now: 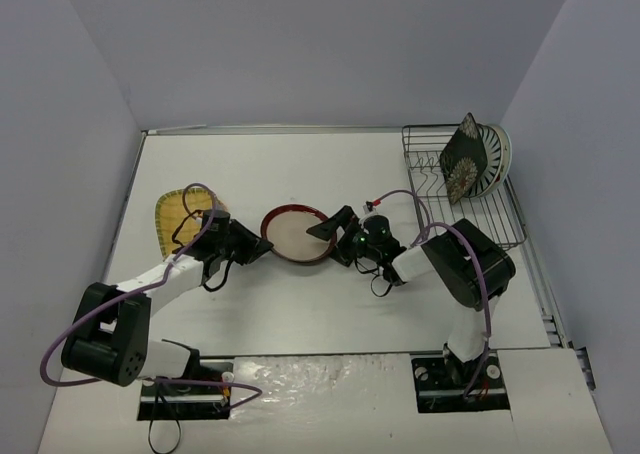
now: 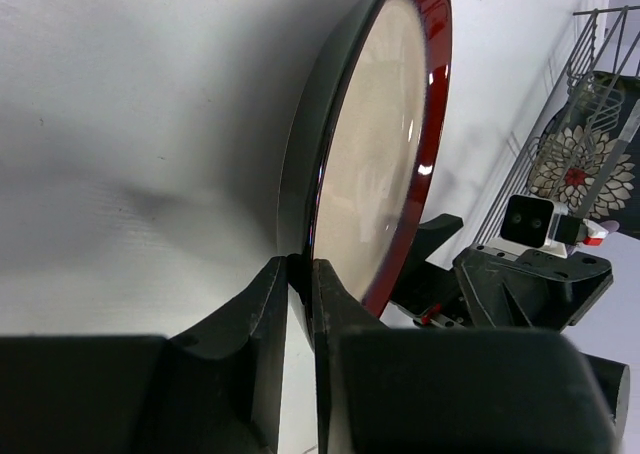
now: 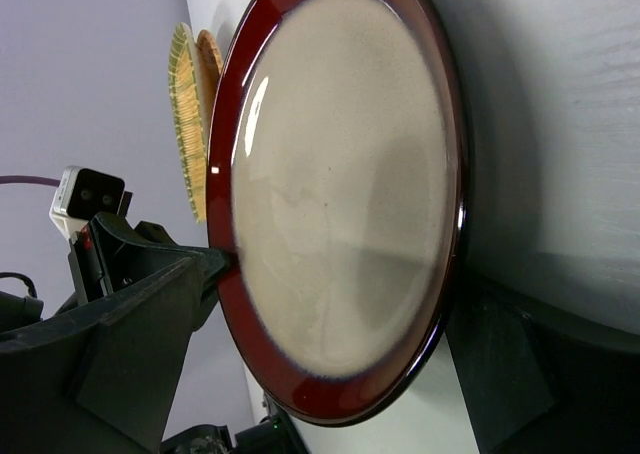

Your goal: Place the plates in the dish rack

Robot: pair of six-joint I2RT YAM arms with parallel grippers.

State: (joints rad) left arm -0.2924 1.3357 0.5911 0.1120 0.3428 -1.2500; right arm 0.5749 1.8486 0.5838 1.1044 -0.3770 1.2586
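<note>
1. At 9 o'clock on the red-rimmed plate [image 1: 295, 236], your left gripper [image 2: 300, 274] pinched the rim tight between nearly closed fingers.
2. Your right gripper [image 1: 330, 232] sat at the plate's 3 o'clock edge; I couldn't tell its grip.
3. The dish rack [image 1: 490, 219] stood at 2 o'clock, well apart.

The red-rimmed beige plate [image 1: 295, 236] mid-table, yellow woven plate [image 1: 170, 221] far left, black floral plate [image 1: 463, 157] upright in dish rack [image 1: 485, 222]

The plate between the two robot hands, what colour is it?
The plate is beige with a glossy red rim; the right wrist view shows it best.
</note>
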